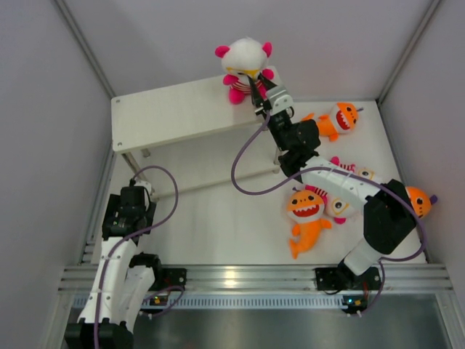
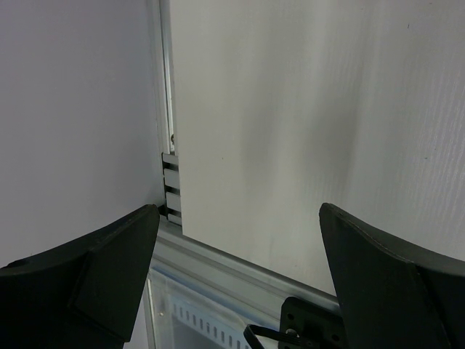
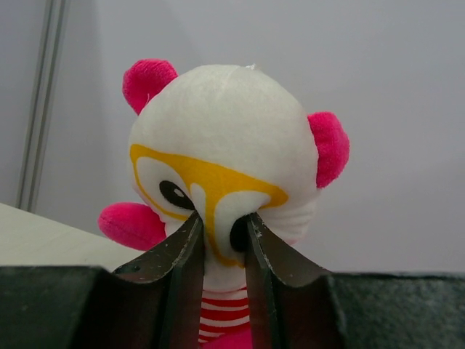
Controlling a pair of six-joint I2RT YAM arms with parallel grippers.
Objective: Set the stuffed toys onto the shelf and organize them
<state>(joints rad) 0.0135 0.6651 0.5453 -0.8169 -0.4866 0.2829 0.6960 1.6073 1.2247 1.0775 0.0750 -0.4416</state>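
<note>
**A:** Where is the bear (image 1: 245, 69)?

**B:** Upright at the far right end of the shelf (image 1: 174, 113) top, facing me. I reckon that end is picked so the rest of the board is free for the others.

**A:** Your right gripper (image 3: 221, 227)?

**B:** The jaws stand a narrow slit apart at its nose. I cannot tell whether they pinch the plush or only flank it. Holding low on the face would keep that big head from toppling, I think.

**A:** And the left gripper (image 2: 240, 212)?

**B:** Gaping wide with nothing in it, low by the left wall (image 2: 73, 109), out of the way.

**A:** What's left?

**B:** Three sharks (image 1: 306, 218) and two bears (image 1: 338, 208) on the table (image 1: 218, 218), right side
</note>
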